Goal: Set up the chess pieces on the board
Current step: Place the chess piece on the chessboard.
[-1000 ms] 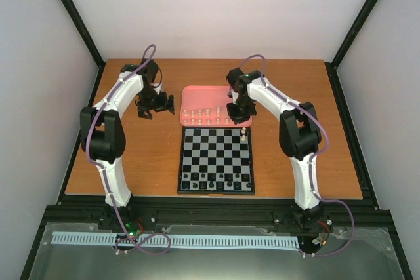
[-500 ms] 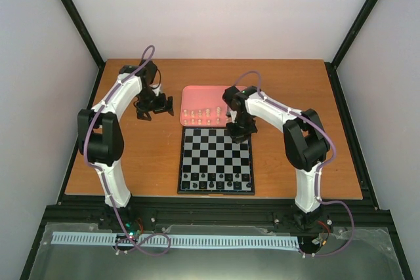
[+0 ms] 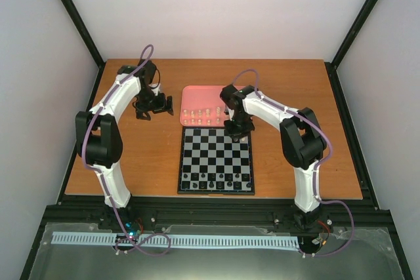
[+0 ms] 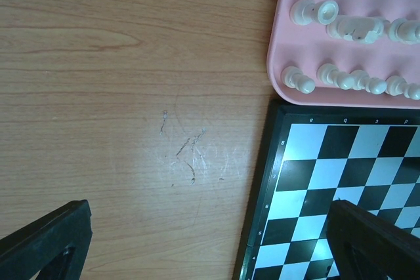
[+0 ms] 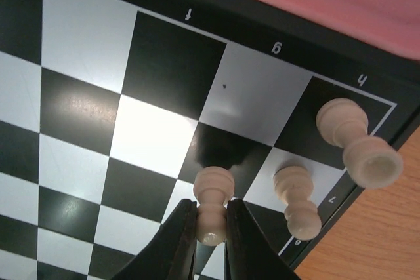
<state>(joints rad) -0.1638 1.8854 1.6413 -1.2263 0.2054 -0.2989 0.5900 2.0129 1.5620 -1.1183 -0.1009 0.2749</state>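
Just above board [image 5: 79, 37], right gripper [image 5: 210, 222] around pawn [image 5: 214, 187]

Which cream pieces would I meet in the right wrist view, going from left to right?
The cream pawn clamped in the right gripper → a second cream pawn standing free → the larger cream piece on the corner square by the letter h.
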